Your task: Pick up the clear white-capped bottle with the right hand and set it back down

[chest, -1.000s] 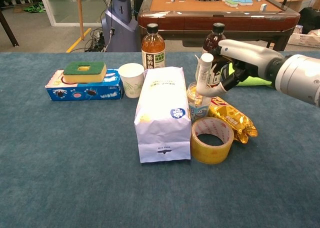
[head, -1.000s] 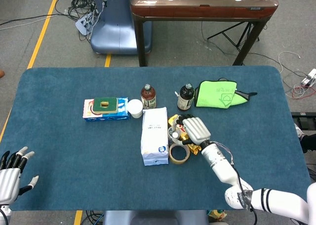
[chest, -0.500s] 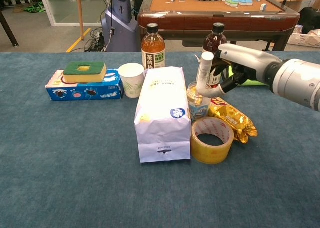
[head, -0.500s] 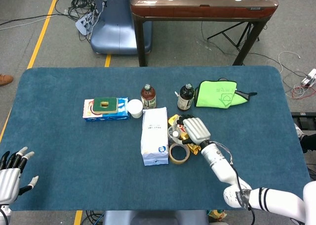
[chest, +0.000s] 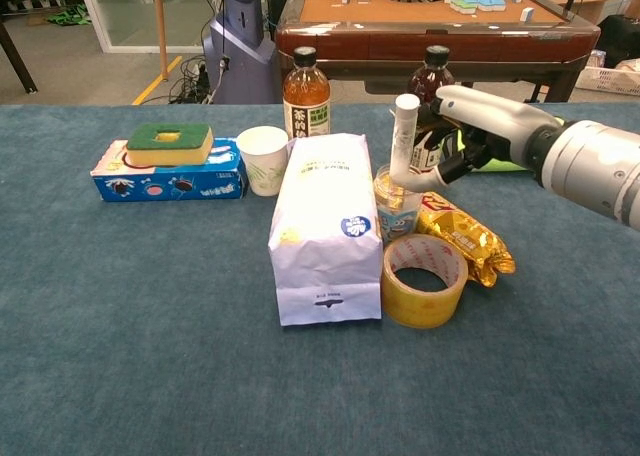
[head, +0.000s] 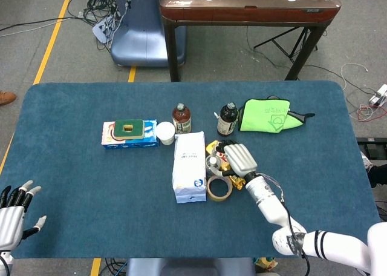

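Fingers (chest: 462,154) of the right hand (chest: 480,126) clasp the bottle (chest: 403,136), now risen slightly and more upright above the cup (chest: 394,204) behind the tape (chest: 424,280), so the lift seems just begun and raising it higher remains.

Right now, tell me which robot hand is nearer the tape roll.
Right. The right robot hand holds the clear bottle just behind the tape roll; the left robot hand is held open above the table's near left corner.

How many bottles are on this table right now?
3: a tea bottle behind the white bag, a dark bottle by the green cloth, and the clear white-capped bottle in the right hand.
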{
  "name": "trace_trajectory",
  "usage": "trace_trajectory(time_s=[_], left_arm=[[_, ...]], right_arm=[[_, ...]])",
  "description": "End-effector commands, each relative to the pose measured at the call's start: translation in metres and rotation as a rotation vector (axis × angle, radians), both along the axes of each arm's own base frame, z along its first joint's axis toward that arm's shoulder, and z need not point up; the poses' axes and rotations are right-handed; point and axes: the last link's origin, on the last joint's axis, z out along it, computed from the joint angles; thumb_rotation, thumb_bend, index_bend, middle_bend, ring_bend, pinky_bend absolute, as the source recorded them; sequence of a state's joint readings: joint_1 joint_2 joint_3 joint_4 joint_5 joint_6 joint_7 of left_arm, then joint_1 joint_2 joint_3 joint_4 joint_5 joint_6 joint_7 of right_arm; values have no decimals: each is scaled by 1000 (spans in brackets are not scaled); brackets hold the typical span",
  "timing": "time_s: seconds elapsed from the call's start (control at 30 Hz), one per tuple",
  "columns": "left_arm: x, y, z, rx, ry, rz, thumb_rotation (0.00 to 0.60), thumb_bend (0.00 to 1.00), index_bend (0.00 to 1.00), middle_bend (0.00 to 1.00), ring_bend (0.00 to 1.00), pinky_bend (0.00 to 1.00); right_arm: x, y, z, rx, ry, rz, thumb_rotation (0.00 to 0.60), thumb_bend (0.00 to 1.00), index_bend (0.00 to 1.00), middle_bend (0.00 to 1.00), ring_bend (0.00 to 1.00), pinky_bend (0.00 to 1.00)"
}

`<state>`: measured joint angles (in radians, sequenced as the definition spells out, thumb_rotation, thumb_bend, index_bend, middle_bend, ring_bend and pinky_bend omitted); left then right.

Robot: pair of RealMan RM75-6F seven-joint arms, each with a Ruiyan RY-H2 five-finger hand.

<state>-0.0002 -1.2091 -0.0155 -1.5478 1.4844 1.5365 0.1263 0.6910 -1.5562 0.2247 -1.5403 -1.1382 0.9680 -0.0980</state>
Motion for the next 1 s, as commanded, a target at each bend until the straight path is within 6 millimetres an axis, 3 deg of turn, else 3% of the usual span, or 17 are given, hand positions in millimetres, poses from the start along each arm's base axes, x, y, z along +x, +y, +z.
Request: trace_trajectory(time_s=[0.03,0.7,1.0], left_arm=[[0,0,1,1,1,-1,600,267,194,96,109,4],[12,5,-3,-16,9,-30,600,267,194,96,109,4],[15,5,-1,-17,12,-37,600,267,194,96,109,4]], right_arm=[[-2,1,5,-20,-24,-6,600,500,602,398,238,198],[-6,14,94,-66,-409,-92,600,529,635,490,356,238],[-17,18,120,-103,-387,-119,600,537,635,501,378,277]])
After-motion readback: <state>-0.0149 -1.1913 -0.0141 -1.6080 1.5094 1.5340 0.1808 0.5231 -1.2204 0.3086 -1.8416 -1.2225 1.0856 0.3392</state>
